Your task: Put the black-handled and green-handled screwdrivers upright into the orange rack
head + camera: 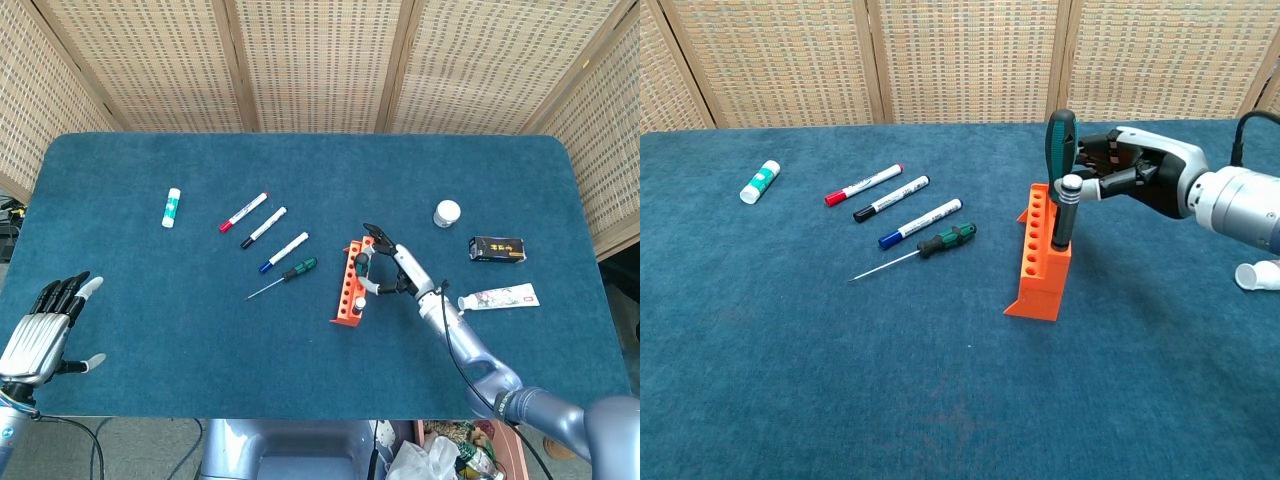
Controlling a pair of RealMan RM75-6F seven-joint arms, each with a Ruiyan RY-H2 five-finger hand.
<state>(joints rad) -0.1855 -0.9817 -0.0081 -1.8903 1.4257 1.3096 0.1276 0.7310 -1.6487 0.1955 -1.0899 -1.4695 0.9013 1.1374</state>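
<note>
Right hand (1135, 180): at the rack's 3 o'clock side, fingers wrapped round the tall screwdriver's handle, and its thumb tip hides part of the shaft in the chest view.
Black-and-green screwdriver (1061, 150): upright in the rack, gripped by the right hand; whether the tip is fully seated I cannot tell, since the rack covers it.
Orange rack (1038, 268): standing mid-table, row of holes up; from the head view the hand crowds its 3 o'clock edge.
Small green-handled screwdriver (923, 249): lying flat at the rack's 9 o'clock, well apart from it, thin shaft pointing to 8 o'clock, untouched.
Left hand (40, 331): at the table's 8 o'clock corner, fingers spread, holding nothing; out of the chest view.
Markers: red marker (243, 211), black marker (263, 226), blue marker (284, 251), side by side just beyond the small screwdriver.
Glue stick (171, 207): alone toward 10 o'clock.
Tube (1258, 274): cut off by the chest view's edge; its print is too small to read from above.
</note>
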